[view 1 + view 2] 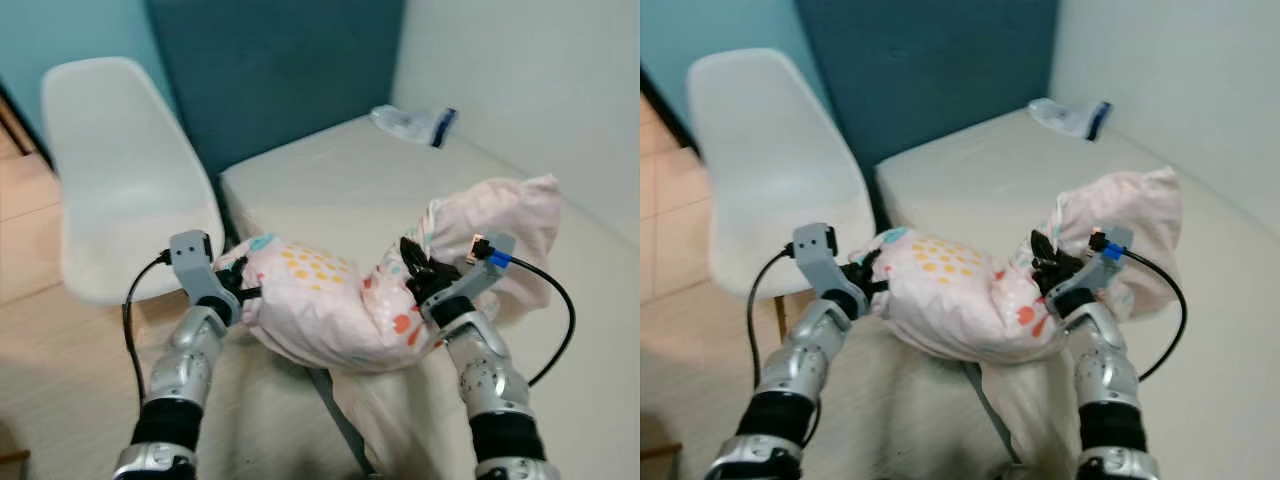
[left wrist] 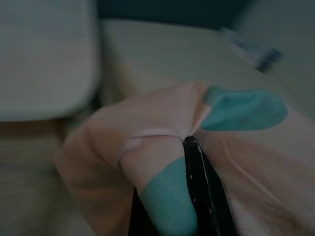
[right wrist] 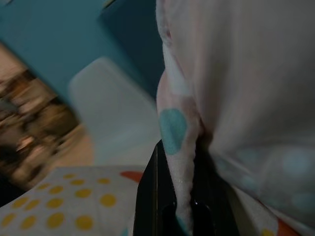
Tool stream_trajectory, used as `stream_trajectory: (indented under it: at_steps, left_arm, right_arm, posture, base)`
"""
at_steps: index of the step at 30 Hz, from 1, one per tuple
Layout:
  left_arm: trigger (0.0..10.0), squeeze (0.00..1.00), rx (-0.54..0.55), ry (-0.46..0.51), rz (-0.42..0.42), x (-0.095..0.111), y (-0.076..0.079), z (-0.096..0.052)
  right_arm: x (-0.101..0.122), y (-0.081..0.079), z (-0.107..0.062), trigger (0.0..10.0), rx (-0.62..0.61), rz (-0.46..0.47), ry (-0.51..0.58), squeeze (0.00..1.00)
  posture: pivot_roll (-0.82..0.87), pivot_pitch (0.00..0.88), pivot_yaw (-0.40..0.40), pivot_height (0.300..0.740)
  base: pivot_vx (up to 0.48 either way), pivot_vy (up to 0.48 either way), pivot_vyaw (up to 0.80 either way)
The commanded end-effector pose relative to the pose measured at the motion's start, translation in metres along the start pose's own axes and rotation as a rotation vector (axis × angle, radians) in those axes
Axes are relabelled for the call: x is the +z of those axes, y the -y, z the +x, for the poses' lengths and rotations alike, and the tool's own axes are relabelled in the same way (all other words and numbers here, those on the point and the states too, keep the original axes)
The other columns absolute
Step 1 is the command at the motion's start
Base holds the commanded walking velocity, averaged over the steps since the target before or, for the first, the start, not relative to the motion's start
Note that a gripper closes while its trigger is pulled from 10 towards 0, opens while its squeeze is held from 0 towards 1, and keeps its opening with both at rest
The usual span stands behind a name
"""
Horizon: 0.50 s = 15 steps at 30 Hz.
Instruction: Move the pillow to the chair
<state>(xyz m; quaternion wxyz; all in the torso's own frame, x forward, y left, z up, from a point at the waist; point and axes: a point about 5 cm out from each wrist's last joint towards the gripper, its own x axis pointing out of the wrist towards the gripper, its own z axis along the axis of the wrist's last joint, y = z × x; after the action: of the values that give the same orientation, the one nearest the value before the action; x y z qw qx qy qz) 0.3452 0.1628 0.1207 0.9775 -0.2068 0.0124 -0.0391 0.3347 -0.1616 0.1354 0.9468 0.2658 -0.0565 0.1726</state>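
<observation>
A pink pillow [image 1: 320, 300] with yellow, teal and orange dots hangs between my two grippers above the near corner of the bed [image 1: 380, 180]. My left gripper [image 1: 238, 290] is shut on its left end, pinching a fold of the fabric [image 2: 157, 162]. On the right side, my right gripper [image 1: 412, 268] is shut on another fold [image 3: 179, 162]. The pillow's far part is in the air above the mattress [image 1: 1140, 230]. The white plastic chair [image 1: 120, 180] stands to the left of the bed, its seat beside my left gripper.
A clear plastic bag with a blue part [image 1: 412, 124] lies at the bed's far side by the white wall. A dark teal headboard panel [image 1: 280, 70] rises behind the bed. Tiled floor [image 1: 40, 350] shows around the chair.
</observation>
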Motion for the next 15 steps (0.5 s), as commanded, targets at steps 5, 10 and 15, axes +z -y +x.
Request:
stream_trajectory:
  at_steps: [5,10,15]
  left_arm:
    - [10.0,0.0,0.026,0.05,0.03,0.0077,-0.0038,-0.0011]
    - [10.0,0.0,0.037,0.038,0.033,0.0045,-0.0026,-0.0003]
    - [10.0,0.0,0.043,0.027,0.048,0.0029,-0.0021,0.0003]
  right_arm:
    - [-0.0077,-0.0092,0.0001,10.0,0.061,0.011,-0.03,0.0]
    - [-0.0066,-0.0072,-0.001,10.0,0.056,0.005,-0.03,0.0]
    - [-0.0061,-0.0071,-0.0006,10.0,0.059,0.003,-0.03,0.0]
  posture:
    - [-0.06,0.166,0.029,0.74]
    - [-0.06,0.162,0.03,0.74]
    - [-0.06,0.157,0.029,0.74]
  base:
    - [0.0,0.0,0.77]
    - [0.0,0.0,0.77]
    - [0.0,0.0,0.77]
